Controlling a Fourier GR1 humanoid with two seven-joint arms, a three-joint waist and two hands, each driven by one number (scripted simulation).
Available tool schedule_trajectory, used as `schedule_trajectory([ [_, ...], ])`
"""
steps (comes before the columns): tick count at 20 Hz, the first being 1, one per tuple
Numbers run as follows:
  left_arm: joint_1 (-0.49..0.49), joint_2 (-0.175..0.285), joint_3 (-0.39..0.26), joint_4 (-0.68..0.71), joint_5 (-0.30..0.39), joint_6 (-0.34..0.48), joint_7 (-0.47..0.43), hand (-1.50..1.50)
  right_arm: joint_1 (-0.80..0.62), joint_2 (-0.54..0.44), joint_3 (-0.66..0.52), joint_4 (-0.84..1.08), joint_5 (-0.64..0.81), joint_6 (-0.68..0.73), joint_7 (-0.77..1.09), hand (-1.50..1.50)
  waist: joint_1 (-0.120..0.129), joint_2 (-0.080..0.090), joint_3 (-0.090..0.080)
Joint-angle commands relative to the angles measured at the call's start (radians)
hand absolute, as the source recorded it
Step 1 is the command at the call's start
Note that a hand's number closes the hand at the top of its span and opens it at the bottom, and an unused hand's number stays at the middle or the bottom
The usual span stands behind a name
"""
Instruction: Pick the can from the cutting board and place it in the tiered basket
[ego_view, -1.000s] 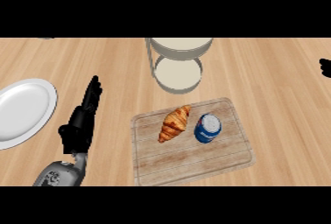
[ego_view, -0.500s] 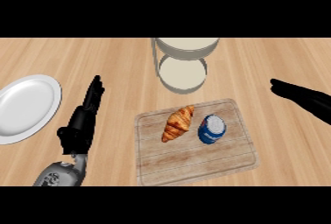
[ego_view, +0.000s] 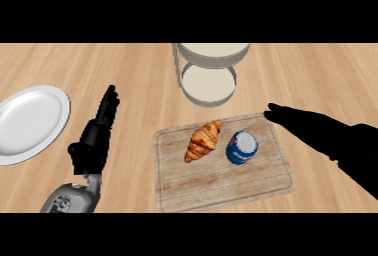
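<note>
Left of the cutting board (ego_view: 221, 185), the white plate (ego_view: 29, 125) on the table (ego_view: 111, 65) and the left hand (ego_view: 92, 140), fingers straight and holding nothing, were where they had been half a second earlier. On the cutting board the croissant (ego_view: 204, 141) and, just to its right, the blue-and-white can (ego_view: 241, 147) had not moved either, its label showing no readable writing, with the tiered basket (ego_view: 209, 75) beyond the board's far edge. The right hand (ego_view: 310, 125) had come further in from the right, its straight, empty fingers now at the board's far right corner, near the can but apart from it.
</note>
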Motion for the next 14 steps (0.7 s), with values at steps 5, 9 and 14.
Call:
schedule_trajectory([
  [5, 0.017, -0.034, 0.008, 0.036, -0.033, -0.011, -0.061, 0.0, -0.06, 0.073, 0.076, 0.049, 0.052, 0.055, 0.14, -1.5, -0.001, 0.0, 0.0],
  [9, 0.015, -0.025, 0.023, -0.012, -0.024, -0.022, 0.013, 0.0, 0.023, 0.032, 0.06, 0.09, 0.131, 0.117, 0.031, -1.5, -0.003, 0.0, 0.002],
  [14, -0.035, -0.002, 0.094, 0.052, 0.015, -0.089, -0.007, 0.0, 0.046, 0.05, 0.072, 0.027, 0.183, 0.124, 0.065, -1.5, -0.01, 0.0, 0.001],
])
